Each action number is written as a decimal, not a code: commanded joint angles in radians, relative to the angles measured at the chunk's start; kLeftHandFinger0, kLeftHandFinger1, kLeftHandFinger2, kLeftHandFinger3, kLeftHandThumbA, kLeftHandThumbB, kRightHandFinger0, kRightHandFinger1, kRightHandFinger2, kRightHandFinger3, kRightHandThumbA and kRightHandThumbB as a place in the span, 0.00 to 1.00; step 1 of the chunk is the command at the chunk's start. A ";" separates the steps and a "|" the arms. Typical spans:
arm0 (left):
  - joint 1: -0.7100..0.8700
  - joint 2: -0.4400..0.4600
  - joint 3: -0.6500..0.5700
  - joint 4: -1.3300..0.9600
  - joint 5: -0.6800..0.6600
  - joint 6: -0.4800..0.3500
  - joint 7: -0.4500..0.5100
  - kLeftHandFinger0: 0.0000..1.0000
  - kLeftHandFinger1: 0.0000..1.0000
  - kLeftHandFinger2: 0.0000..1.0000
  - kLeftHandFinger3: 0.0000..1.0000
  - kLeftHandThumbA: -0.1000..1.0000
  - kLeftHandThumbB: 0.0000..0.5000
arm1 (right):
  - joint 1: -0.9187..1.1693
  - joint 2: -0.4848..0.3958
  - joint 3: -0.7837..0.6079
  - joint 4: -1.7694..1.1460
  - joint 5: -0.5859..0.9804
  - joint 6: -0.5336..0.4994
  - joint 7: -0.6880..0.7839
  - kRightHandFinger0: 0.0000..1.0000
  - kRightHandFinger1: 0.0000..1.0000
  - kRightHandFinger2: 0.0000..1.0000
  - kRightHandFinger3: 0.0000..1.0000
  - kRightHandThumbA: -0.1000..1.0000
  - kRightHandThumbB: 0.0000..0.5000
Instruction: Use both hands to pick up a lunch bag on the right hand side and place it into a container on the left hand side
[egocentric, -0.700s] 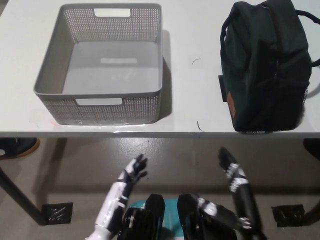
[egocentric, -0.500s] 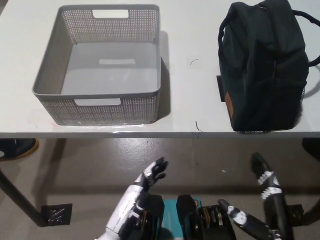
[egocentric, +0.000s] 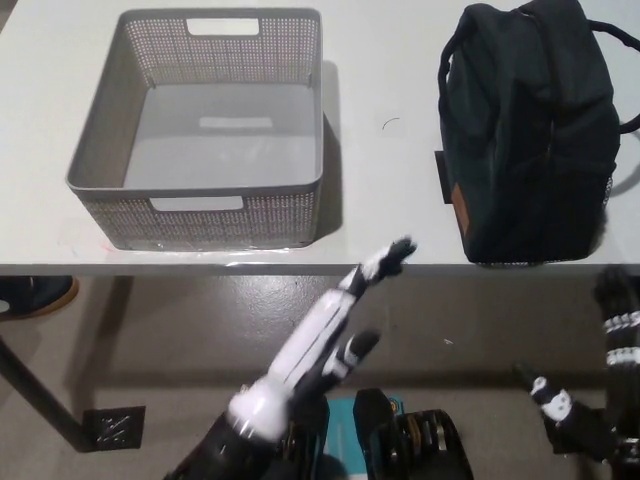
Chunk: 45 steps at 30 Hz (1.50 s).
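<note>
A white worktop (egocentric: 380, 190) fills the upper part of the head view, its near edge running across the middle. On its left side stands a grey perforated container (egocentric: 200, 215), open-topped and with nothing inside, a handle slot cut into both the near and far walls. On the right side, well apart from the container, sits the dark lunch bag (egocentric: 525, 130), upright, with its carry straps looping over the top and a small brown tag on the lower left face. The left hand (egocentric: 335, 325), white, reaches up from below the worktop edge with its fingers spread and holding nothing, its fingertips just at the near edge between container and bag. The right hand (egocentric: 605, 370), black, is at the lower right below the bag, fingers apart, holding nothing.
</note>
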 joint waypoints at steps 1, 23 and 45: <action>-0.126 -0.052 0.041 0.100 0.083 -0.027 0.093 1.00 1.00 1.00 1.00 1.00 0.68 | -0.080 -0.022 -0.073 0.042 0.090 -0.023 -0.038 1.00 1.00 1.00 1.00 1.00 0.46; -0.623 -0.111 0.162 0.644 0.071 0.017 0.192 1.00 1.00 1.00 1.00 1.00 0.52 | -0.448 -0.165 -0.306 0.311 0.429 0.109 0.014 1.00 1.00 1.00 1.00 0.97 0.28; -0.781 -0.123 0.211 0.974 0.044 -0.018 0.253 1.00 1.00 1.00 1.00 1.00 0.51 | -0.784 -0.250 -0.250 0.807 0.476 0.203 0.167 1.00 1.00 1.00 1.00 1.00 0.21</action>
